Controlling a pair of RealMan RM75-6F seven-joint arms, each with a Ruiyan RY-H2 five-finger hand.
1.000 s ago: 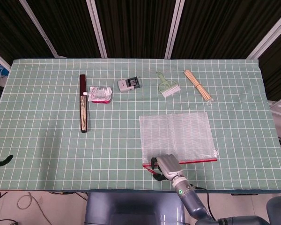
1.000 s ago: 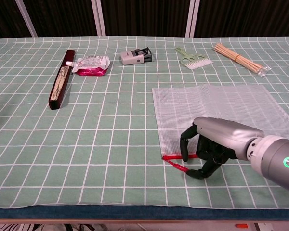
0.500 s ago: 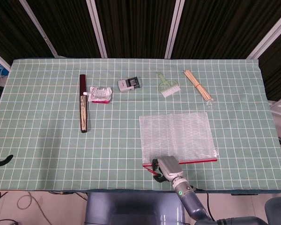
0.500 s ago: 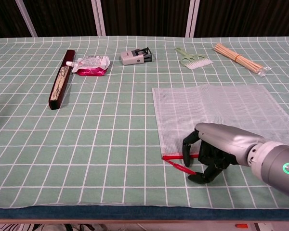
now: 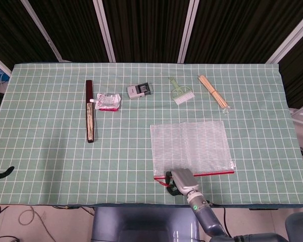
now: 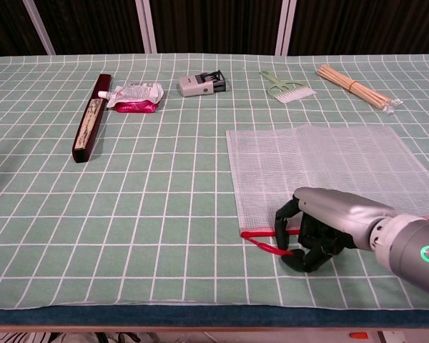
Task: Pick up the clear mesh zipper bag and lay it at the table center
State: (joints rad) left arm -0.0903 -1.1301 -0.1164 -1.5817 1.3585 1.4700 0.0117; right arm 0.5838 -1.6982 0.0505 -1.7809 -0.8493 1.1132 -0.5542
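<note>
Right hand point(image 6: 316, 232) at bag's point(image 6: 322, 166) near-left corner, fingers curled round the red zipper strip, pinch looks near closed; bag runs far-right from hand, long axis left-right; left hand barely visible

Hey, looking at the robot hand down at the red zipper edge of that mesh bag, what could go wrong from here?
The right robot hand works only the near red-zipper corner of the clear mesh zipper bag. Lifted from one corner, the thin bag may slip free or fold over itself.

The bag still lies flat, so the fingers might drag it along the tablecloth rather than lift it.

It sits close to the table's near edge; a pull toward the robot might slide it off.
</note>
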